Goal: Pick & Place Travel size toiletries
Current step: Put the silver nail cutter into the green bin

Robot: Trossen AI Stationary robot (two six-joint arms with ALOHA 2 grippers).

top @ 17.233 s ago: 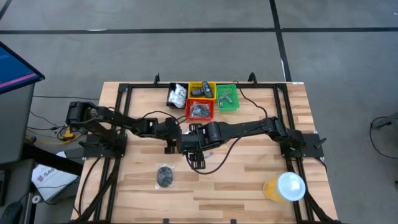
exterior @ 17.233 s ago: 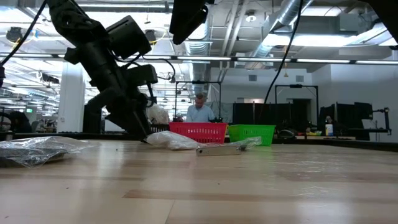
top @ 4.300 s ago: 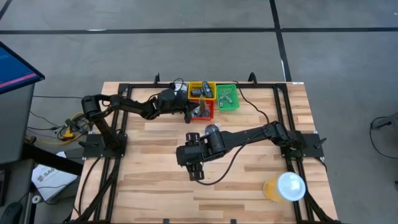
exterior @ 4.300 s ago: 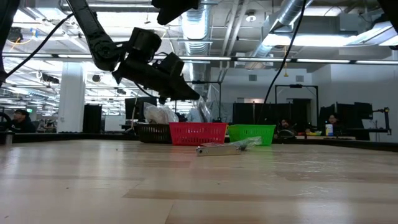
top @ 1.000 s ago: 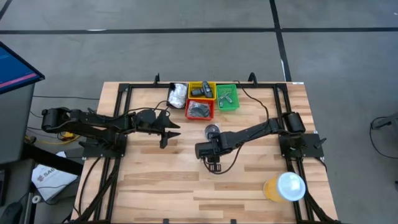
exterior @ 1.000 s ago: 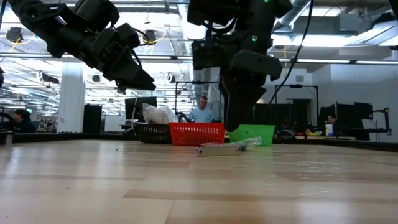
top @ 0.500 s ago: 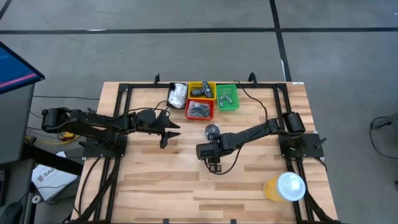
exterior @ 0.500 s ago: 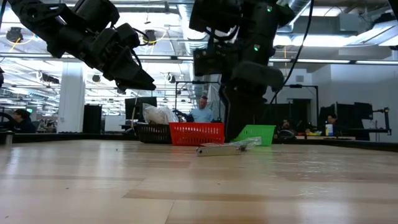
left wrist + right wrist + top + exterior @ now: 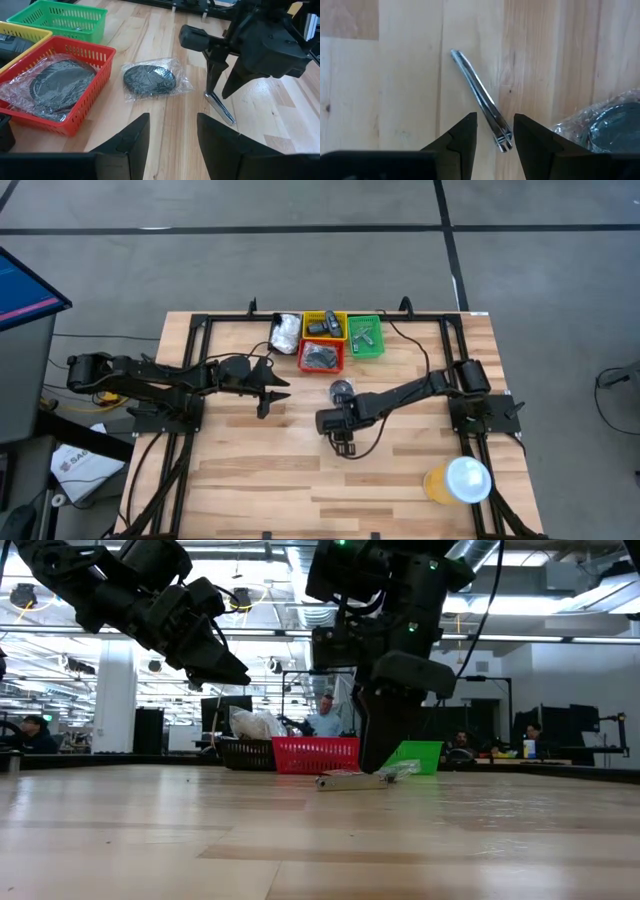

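We see a thin silvery nail clipper lying flat on the bare bench (image 9: 400,490) near its middle, long and narrow, its metal catching the light. The right gripper (image 9: 493,132) stands just above it, its dark fingers (image 9: 462,135) parted to either side of one end of the nail clipper, holding nothing. Just beside it, toward the far edge, a dark grey round disc (image 9: 149,80) lies in a clear crinkly wrapper. Farther toward the far edge sit the red bin (image 9: 322,357) with more wrapped dark discs, the yellow bin (image 9: 324,325), the green bin (image 9: 365,335) and a pile of white packets (image 9: 285,332). The left gripper (image 9: 268,388) hangs over the bench toward the left edge, fingers apart and empty. An orange cup (image 9: 457,481) stands at the near right corner.
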